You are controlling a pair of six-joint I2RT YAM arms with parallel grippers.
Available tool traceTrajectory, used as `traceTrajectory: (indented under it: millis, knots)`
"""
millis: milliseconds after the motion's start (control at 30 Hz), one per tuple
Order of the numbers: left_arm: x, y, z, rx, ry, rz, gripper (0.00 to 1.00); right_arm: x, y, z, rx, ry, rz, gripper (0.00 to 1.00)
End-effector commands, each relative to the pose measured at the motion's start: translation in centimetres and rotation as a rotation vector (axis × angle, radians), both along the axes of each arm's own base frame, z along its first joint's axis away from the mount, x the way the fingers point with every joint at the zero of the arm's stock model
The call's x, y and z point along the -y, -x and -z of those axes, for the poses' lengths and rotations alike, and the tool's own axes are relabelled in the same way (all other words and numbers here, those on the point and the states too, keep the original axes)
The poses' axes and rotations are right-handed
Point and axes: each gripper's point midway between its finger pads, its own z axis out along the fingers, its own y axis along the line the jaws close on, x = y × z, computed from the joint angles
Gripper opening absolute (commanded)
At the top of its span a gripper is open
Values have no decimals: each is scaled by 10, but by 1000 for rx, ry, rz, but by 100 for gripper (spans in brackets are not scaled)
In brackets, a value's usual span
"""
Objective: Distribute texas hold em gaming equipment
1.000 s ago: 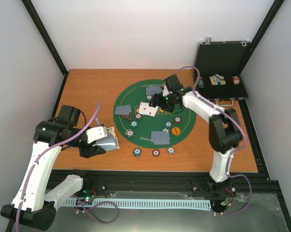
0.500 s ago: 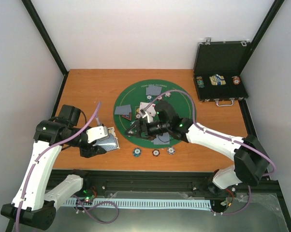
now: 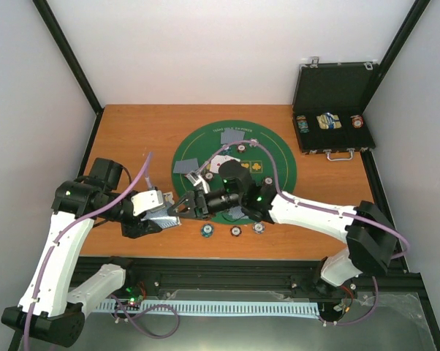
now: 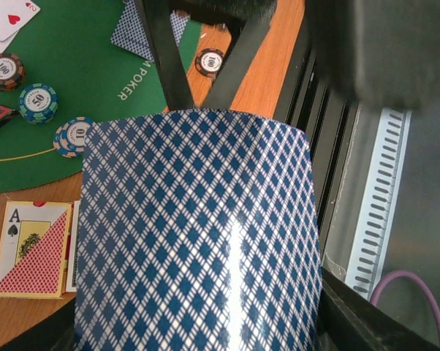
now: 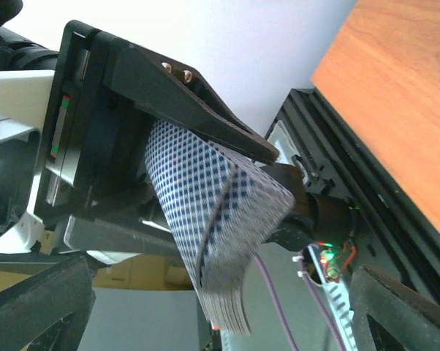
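Top view: we see both arms meet over the near-left edge of the table (image 3: 129, 131), beside the front rail (image 3: 242, 272), well apart from the side walls. The left gripper (image 3: 160, 218) is clamped on the deck (image 3: 160, 213). The right gripper (image 3: 182, 207), jaws apart, sits at the deck's edge. The green mat (image 3: 278, 157) carries chips and face-down cards. Three chips (image 3: 236, 231) lie near its front rim. The black case (image 3: 333, 86), far-right corner, lid up, holds chips and a card pack.

Left wrist: blue-white diamond backs fill the frame w/ a glare streak. The right gripper's fingers (image 4: 165, 66) straddle the far edge. A card box (image 4: 30, 248) lies on the wood.

Right wrist: the deck bows, edges fanned, pinched btwn black fingers (image 5: 191, 110).
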Motion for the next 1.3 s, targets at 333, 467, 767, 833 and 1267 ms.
traceTrajectory:
  millis: [333,467,767,833,1267]
  knots:
    - [8,0,-15,51,69,9,12,-47,20,-10,-52,-76,-103,88]
    - [8,0,-16,53,70,9,12,-50,19,-7,-63,-82,-103,86]
    - [9,3,-21,49,77,11,13,-53,13,23,-86,-31,-78,79]
    - [8,3,-22,53,76,9,13,-51,9,36,-102,-8,-63,76]
    - [8,2,-23,62,76,7,13,-22,-10,62,-136,30,19,60]
